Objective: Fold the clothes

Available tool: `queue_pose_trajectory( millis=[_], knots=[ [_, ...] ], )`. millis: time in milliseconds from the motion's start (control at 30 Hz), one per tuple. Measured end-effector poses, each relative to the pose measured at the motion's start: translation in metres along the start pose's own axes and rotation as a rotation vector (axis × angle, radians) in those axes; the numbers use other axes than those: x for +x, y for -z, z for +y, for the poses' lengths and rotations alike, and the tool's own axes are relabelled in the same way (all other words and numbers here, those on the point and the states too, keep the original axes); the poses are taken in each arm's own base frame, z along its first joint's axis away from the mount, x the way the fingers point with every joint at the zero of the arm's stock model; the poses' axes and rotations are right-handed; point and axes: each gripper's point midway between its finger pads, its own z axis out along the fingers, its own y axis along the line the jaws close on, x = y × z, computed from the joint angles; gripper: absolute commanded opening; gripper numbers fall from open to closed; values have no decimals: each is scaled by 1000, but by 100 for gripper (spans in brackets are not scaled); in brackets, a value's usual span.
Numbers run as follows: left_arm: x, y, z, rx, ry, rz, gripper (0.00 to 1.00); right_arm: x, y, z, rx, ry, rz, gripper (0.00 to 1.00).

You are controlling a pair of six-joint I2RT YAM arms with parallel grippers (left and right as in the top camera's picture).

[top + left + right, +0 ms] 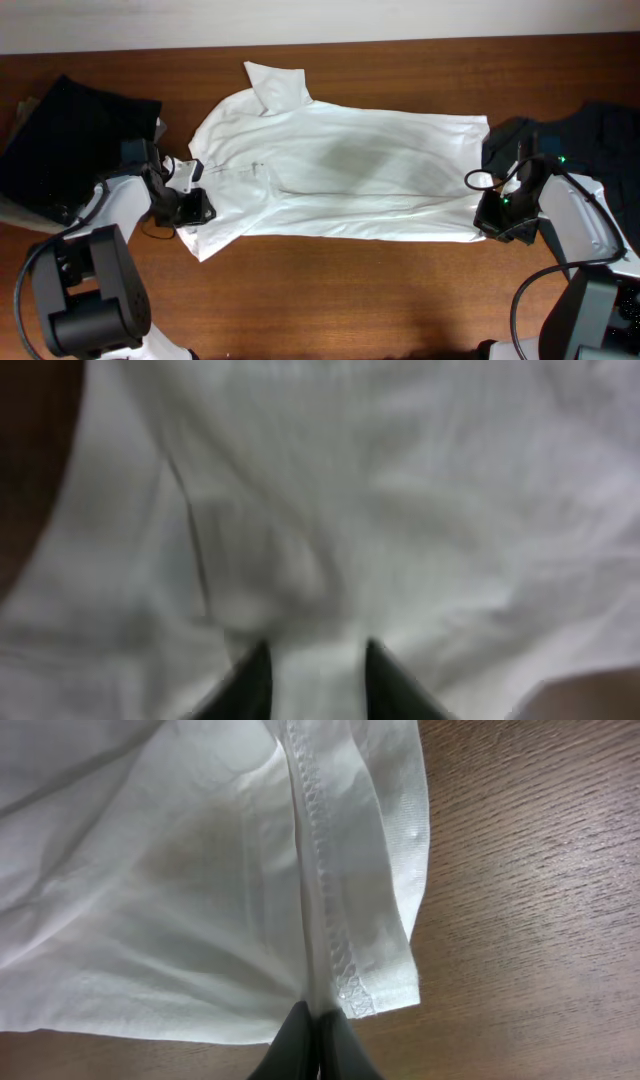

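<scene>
Thin white fabric, light & floppy, will sag and crease, so grab at seams/corners. White collared shirt [340, 170] lies spread on the wood counter [350, 295]. Left gripper [312, 665] is narrowly parted over cloth at the collar end, prob. not pinching. Right gripper [316, 1025] is closed on the hem corner [385, 982].

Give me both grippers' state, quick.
Left gripper: jaws apart on the white shirt; grip cannot be told.
Right gripper: closed on the white shirt.
</scene>
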Motion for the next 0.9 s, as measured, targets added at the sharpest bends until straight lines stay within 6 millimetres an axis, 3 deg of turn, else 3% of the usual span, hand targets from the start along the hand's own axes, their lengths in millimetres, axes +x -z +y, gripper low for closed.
queue_pose_trajectory(
  millis=[100,300,367,500,633,667,733,900],
  knots=[
    [-10,18,1,-31,2,15,41,-1,0,0,-1,0,-3,4],
    [-7,21,13,-101,4,38,40,-1,0,0,-1,0,-2,4],
    [-4,20,13,-102,6,44,29,-1,0,0,-1,0,-2,4],
    [1,12,10,-71,14,64,21,-1,0,0,-1,0,-2,4],
    [12,-1,11,-47,33,115,21,-1,0,0,-1,0,-3,4],
    [14,-1,10,-45,36,123,18,-1,0,0,-1,0,-3,4],
    [14,-1,10,-44,37,126,0,-1,0,0,-1,0,-3,5],
    [15,6,5,-24,47,149,0,2,0,-1,4,-29,10,4]
  ],
)
